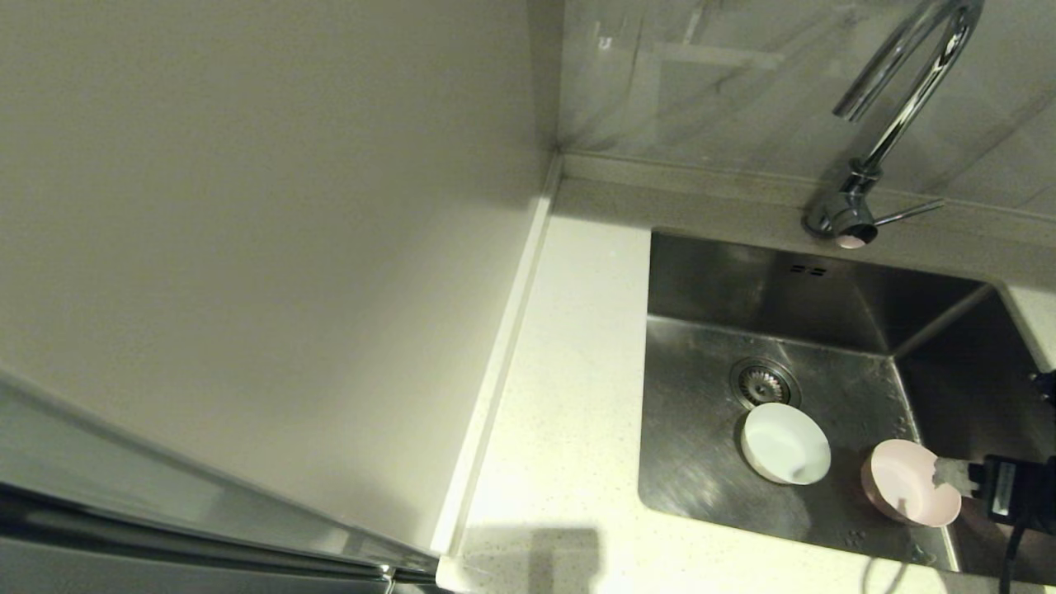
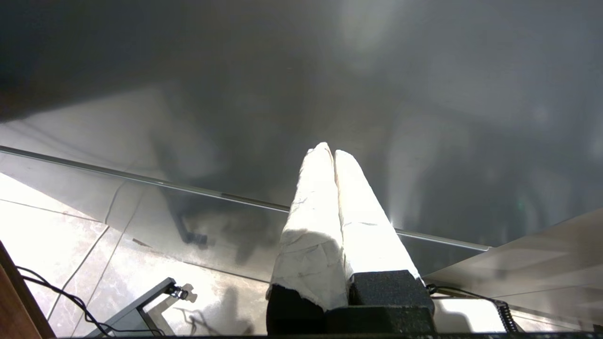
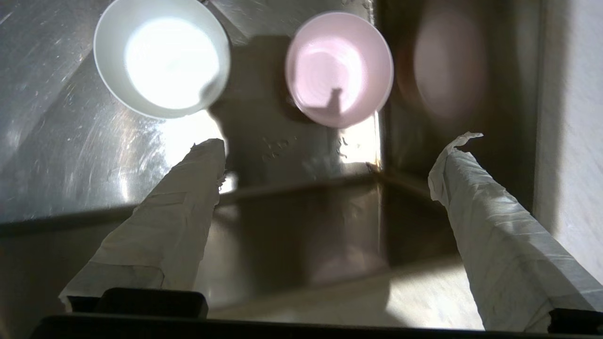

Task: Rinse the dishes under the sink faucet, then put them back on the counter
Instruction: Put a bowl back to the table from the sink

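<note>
The steel sink holds two dishes on its floor. A white bowl rests just in front of the drain strainer. A pale pink bowl lies to its right, near the right wall. My right gripper hangs open over the sink's front right corner, its taped fingers spread wide and empty, just short of the pink bowl. The grey-blue bowl is out of view. The chrome faucet arches over the back rim. My left gripper is shut and parked away from the sink.
White speckled counter runs left of the sink, bounded by a low upstand and a beige wall panel. The faucet's lever points right. Two overflow slots mark the sink's back wall.
</note>
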Available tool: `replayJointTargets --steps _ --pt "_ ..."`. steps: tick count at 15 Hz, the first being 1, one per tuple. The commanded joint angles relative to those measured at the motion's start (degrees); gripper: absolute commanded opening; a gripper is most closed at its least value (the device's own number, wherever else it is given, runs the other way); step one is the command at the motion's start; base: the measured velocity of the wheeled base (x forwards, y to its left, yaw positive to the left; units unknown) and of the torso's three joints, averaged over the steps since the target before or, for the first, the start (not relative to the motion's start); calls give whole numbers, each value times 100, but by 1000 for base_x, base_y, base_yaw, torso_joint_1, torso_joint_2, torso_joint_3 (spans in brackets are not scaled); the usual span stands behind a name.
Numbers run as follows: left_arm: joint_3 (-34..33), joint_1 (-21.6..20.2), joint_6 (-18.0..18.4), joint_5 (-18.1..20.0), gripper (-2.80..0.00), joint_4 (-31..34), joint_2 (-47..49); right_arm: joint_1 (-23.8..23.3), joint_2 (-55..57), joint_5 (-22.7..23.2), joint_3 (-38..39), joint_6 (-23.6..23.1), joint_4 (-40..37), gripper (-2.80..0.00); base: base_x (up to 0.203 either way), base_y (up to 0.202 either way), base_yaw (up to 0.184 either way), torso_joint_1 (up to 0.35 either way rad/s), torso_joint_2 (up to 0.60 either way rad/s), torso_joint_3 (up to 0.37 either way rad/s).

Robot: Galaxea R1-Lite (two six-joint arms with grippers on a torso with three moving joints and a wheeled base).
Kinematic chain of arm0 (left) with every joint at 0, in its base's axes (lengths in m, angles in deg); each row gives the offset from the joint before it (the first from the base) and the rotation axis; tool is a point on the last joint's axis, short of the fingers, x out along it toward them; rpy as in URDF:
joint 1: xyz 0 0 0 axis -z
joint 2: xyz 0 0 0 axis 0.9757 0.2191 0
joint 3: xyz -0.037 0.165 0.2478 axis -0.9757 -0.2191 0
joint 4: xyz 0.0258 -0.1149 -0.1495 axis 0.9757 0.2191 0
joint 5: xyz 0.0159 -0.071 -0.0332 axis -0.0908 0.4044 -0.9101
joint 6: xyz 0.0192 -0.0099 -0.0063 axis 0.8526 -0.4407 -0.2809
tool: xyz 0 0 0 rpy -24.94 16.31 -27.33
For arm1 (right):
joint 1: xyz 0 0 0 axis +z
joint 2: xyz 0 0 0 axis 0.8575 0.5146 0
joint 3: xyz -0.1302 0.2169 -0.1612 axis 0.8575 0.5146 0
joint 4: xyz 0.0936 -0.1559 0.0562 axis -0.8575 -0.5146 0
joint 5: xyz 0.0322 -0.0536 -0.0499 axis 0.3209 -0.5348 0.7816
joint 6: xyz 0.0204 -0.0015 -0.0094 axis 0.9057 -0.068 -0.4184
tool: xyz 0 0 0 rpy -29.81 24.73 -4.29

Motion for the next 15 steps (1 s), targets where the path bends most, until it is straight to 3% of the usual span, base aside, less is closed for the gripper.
replayJointTargets --steps 1,15 --pt "0 -1 -2 -3 -280 -2 -18 293 700 -172 -2 9 363 0 0 0 0 0 0 0" --pt "0 -2 -7 -3 -280 -2 -19 378 1423 -276 57 20 1068 0 0 0 0 0 0 0"
